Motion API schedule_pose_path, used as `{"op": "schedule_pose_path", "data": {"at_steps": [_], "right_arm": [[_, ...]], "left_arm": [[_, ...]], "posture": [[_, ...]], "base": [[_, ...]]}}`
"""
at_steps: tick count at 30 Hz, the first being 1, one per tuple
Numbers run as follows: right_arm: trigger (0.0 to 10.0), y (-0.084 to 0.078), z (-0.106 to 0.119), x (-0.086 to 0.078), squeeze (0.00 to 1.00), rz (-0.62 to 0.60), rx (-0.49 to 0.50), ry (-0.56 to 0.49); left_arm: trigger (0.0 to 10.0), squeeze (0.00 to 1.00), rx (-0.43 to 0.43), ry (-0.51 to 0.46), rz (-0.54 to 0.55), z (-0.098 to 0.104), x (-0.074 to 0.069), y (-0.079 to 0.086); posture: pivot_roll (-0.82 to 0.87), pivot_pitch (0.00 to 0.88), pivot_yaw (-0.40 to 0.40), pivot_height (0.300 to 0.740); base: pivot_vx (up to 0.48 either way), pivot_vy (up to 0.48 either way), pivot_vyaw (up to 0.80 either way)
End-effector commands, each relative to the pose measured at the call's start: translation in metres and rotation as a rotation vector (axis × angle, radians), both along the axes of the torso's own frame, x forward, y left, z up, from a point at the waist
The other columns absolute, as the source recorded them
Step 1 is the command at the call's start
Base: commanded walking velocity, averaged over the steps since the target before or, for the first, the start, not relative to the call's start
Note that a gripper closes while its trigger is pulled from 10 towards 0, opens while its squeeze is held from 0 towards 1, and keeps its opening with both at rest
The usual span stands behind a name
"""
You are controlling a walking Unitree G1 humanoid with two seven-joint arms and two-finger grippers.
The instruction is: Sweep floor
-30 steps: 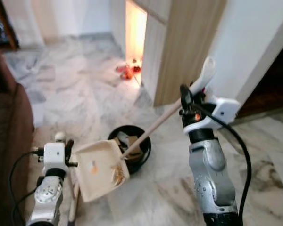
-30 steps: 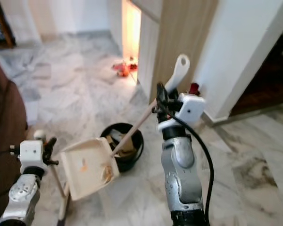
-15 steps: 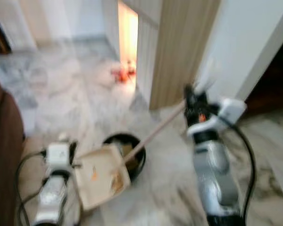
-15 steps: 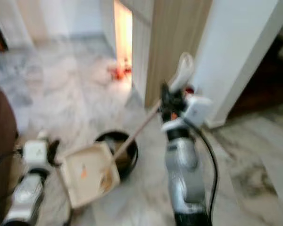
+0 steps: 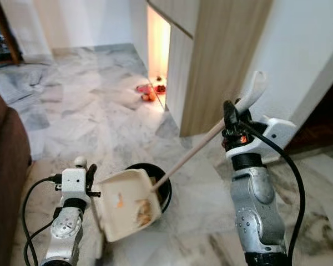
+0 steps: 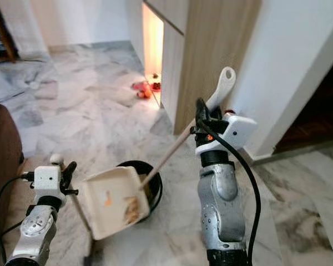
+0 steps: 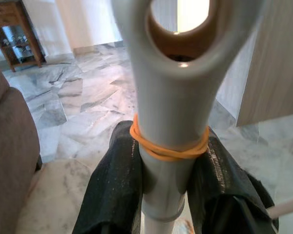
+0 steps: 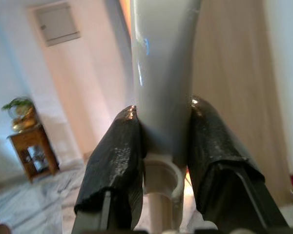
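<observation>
My left gripper (image 5: 86, 175) is shut on the pale broom handle (image 7: 172, 102), which has an orange rubber band around it. The cream dustpan (image 5: 125, 202) is tilted up against the black bin (image 5: 165, 194), with brown scraps (image 5: 144, 211) lying in its lower edge. My right gripper (image 5: 231, 118) is raised at chest height and shut on the dustpan handle (image 8: 162, 73) just below its white grip (image 5: 254, 91). The wooden dustpan stick (image 5: 188, 156) slants down from there over the bin, and its lower end joins the dustpan.
A brown sofa (image 5: 3, 160) stands close on the left. A wooden cabinet side (image 5: 222, 61) and a white wall are ahead on the right, with a dark doorway (image 5: 327, 111) beyond. Red items (image 5: 148, 92) lie by the lit gap. Open marble floor (image 5: 83, 111) stretches ahead on the left.
The head view swung and blurred, then settled a little further back. The dustpan now stands steeper against the bin. Both grippers keep their holds.
</observation>
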State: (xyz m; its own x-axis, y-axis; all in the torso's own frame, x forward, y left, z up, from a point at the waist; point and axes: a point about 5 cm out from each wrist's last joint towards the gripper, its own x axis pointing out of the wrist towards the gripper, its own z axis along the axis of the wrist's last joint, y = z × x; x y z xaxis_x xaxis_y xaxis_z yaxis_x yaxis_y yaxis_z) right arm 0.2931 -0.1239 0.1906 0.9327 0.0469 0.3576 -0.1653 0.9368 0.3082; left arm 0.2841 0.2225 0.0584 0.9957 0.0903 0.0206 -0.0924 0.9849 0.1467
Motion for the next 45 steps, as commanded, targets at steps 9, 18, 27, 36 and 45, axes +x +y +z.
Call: {"op": "schedule_pose_path", "data": {"at_steps": [9, 18, 27, 36, 45], "right_arm": [[10.0, 0.0076, 0.0193, -0.0011, 0.0, 0.028, 0.048, -0.085], [10.0, 0.0069, 0.0198, -0.0007, 0.0, 0.022, 0.051, -0.083], [10.0, 0.005, 0.0233, -0.0001, 0.0, 0.001, 0.064, -0.096], [10.0, 0.0034, 0.0261, 0.0001, 0.0, -0.011, 0.063, -0.109], [10.0, 0.0037, 0.0273, 0.0004, 0.0, -0.012, 0.064, -0.114]], "left_arm": [[10.0, 0.0, 0.014, -0.027, 0.011, 0.0055, 0.0013, 0.0043], [10.0, 0.0, 0.014, -0.027, 0.009, 0.0058, 0.0017, 0.0042], [10.0, 0.0, 0.013, -0.027, 0.009, 0.0057, 0.0014, 0.0044], [10.0, 0.0, 0.015, -0.03, 0.011, 0.0061, 0.0013, 0.0049], [10.0, 0.0, 0.016, -0.03, 0.012, 0.006, 0.0011, 0.0049]], "posture": [[0.02, 0.0, -0.042, 0.74], [0.02, 0.0, -0.044, 0.74], [0.02, 0.0, -0.043, 0.74], [0.03, 0.0, -0.043, 0.74], [0.02, 0.0, -0.043, 0.74]], "base": [[0.25, 0.0, 0.28], [0.248, 0.0, 0.0], [0.249, 0.0, 0.0], [0.256, 0.0, 0.0], [0.289, 0.0, 0.0]]}}
